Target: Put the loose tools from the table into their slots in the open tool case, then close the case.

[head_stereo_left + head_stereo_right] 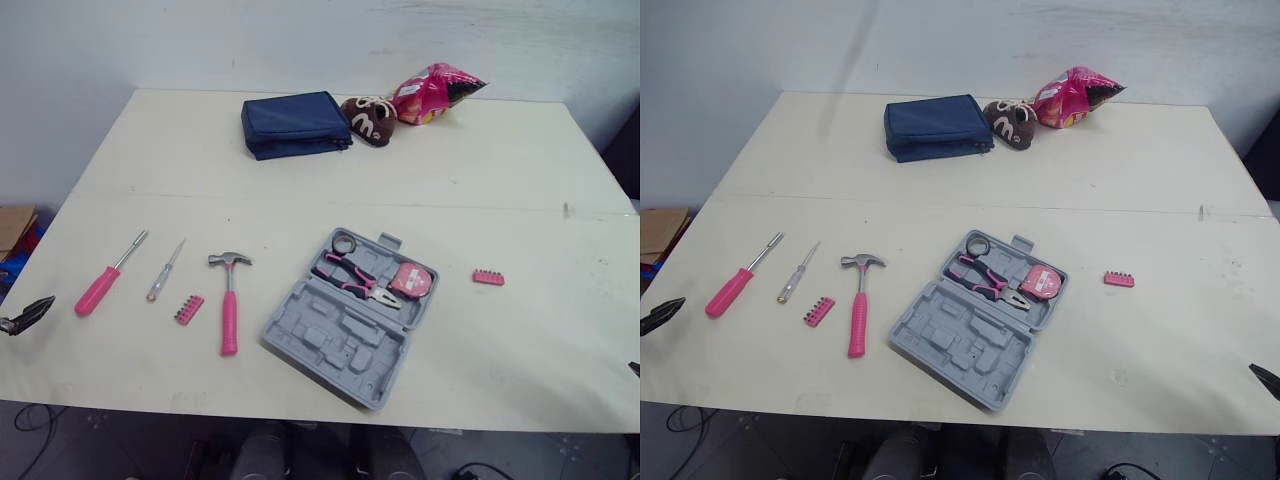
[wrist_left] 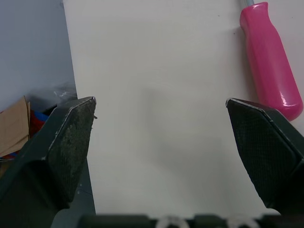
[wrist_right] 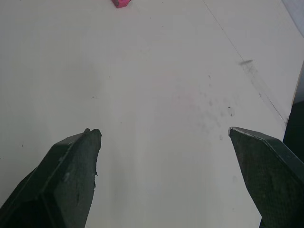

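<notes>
Grey tool case (image 1: 350, 315): open, near the table's (image 1: 520, 180) front edge, a little right of middle; pliers (image 1: 355, 280) and tape measure (image 1: 412, 280) sit in the half farther from that edge, and the nearer half's slots look empty.
Loose tools, left of the case: hammer (image 1: 230, 300), bit strip (image 1: 188, 309), slim screwdriver (image 1: 165, 272), and pink-handled screwdriver (image 1: 105, 280), which is nearest the left edge.
Loose tool, right of the case: second bit strip (image 1: 488, 277).
Left gripper (image 2: 160, 104): fingers spread wide, holding nothing, at the left edge just beside the pink-handled screwdriver.
Right gripper (image 3: 164, 132): fingers spread, holding nothing, over bare table near the front right corner.
Step in hand: probably the first pick, since nothing is grasped.
Next move: likely the left gripper closing across the pink handle, then matching its length to a long slot.
Back edge: blue pouch (image 1: 295, 124), brown soft toy (image 1: 368, 118), pink snack bag (image 1: 432, 93).
Writing: a light letter "m" on the brown soft toy; the print on the bag and the tape's label are too small to read.
</notes>
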